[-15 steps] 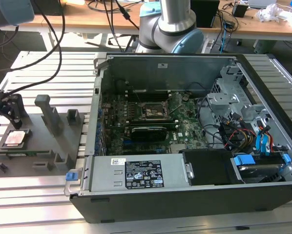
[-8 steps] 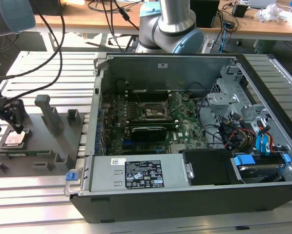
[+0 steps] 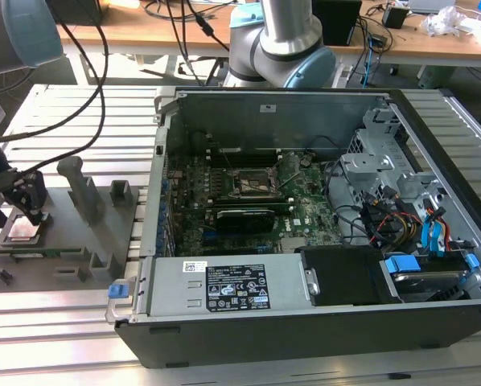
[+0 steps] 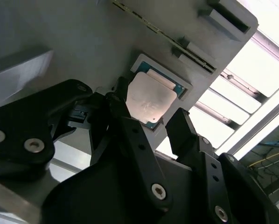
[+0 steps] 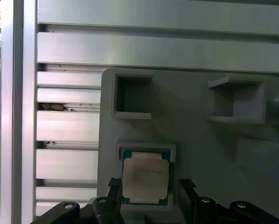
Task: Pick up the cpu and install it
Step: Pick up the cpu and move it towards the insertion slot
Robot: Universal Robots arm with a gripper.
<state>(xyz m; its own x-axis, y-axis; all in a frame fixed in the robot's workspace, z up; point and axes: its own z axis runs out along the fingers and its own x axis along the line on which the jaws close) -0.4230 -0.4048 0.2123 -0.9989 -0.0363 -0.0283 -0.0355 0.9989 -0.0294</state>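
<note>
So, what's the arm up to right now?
Gripper open, straddling the cpu. Chip seated in grey fixture, not lifted. Nothing blocking it.

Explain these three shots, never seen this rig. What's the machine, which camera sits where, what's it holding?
It is one robot arm ending in a two-fingered pincer. The exterior view is taken from off the arm and looks over a slatted metal table. An open computer case stands on the table, and a grey fixture lies to that view's left. Both wrist views come from cameras riding on the arm, looking past the pincer. The cpu, a small shiny square chip, lies flat in a recess of the fixture. The pincer is open, with one finger on each side of the cpu, and it holds nothing. The black-framed socket sits on the board inside the case.
</note>
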